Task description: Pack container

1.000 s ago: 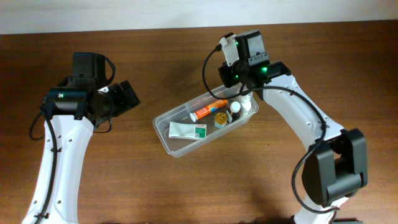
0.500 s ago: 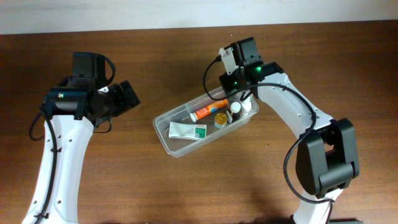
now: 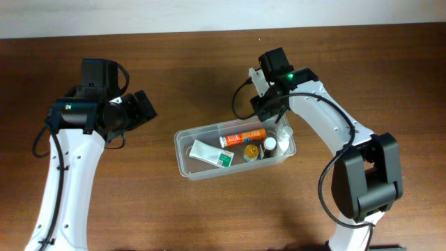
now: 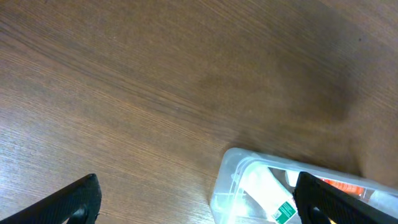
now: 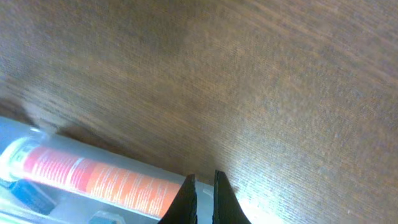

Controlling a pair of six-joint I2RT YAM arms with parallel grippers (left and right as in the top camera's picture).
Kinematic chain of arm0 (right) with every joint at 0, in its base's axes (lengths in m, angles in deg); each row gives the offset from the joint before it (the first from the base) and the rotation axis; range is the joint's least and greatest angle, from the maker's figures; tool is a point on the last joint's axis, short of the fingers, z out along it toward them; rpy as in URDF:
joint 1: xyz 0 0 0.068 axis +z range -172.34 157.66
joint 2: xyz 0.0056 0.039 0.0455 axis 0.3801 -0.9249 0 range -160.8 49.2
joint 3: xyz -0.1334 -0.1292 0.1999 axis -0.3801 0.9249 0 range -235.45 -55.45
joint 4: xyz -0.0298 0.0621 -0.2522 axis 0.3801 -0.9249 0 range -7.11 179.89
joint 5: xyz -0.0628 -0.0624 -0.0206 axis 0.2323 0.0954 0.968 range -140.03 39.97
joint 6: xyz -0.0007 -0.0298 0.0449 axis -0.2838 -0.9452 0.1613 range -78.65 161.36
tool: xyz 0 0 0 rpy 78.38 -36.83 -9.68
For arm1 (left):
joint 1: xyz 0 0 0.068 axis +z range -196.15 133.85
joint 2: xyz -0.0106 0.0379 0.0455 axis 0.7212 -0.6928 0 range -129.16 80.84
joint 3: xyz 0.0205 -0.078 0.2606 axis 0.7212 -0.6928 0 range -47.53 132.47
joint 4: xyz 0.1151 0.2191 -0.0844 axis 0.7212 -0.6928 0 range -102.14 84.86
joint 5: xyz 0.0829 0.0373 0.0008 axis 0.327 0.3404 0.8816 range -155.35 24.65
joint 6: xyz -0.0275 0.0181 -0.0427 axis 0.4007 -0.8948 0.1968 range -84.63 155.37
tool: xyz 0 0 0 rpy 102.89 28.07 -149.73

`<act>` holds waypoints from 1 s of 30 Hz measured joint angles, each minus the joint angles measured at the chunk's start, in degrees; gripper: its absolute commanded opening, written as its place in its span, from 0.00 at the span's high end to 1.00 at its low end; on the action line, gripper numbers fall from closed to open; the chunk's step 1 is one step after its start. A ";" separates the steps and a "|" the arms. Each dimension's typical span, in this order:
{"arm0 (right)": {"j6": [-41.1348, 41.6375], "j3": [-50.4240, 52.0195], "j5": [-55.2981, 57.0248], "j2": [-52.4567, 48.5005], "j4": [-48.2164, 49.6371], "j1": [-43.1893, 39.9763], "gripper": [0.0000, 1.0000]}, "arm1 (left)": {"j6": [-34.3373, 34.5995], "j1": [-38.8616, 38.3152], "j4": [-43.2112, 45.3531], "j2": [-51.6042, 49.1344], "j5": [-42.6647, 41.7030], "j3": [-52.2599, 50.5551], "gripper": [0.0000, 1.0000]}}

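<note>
The clear container (image 3: pixel 179 150) sits near the middle of the wooden table (image 3: pixel 209 63), lying almost level with the table's front edge, its right end a touch further back. Inside it, from left to right, I can see a white-and-green box (image 3: pixel 211 153) lying at a slant, an orange tube (image 3: pixel 242 138) along the back wall, a small jar with a yellowish top (image 3: pixel 249 149), a little white-capped dark bottle (image 3: pixel 269 145) and a white bottle (image 3: pixel 283 143) in the right end.

The right gripper (image 5: pixel 204 177) reaches down to the back rim of the container, near its right end. From its own camera the two dark fingers (image 5: pixel 188 196) are pressed almost together with only a thin slit between them, and the container's edge runs right up to them, so they look pinched on the thin plastic wall. The orange tube shows through the plastic just to the left of the fingers.

The left gripper (image 3: pixel 143 108) hangs over bare wood well to the left of the container, touching nothing. In its wrist view the two fingertips sit at opposite bottom corners, spread wide, and the near corner of the container with the white-and-green box shows between them, further off.
</note>
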 measured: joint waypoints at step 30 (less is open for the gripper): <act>14.23 -11.85 3.04 10.95 -11.56 -19.50 0.01 | -21.35 -0.28 9.09 -6.75 4.61 -0.15 0.01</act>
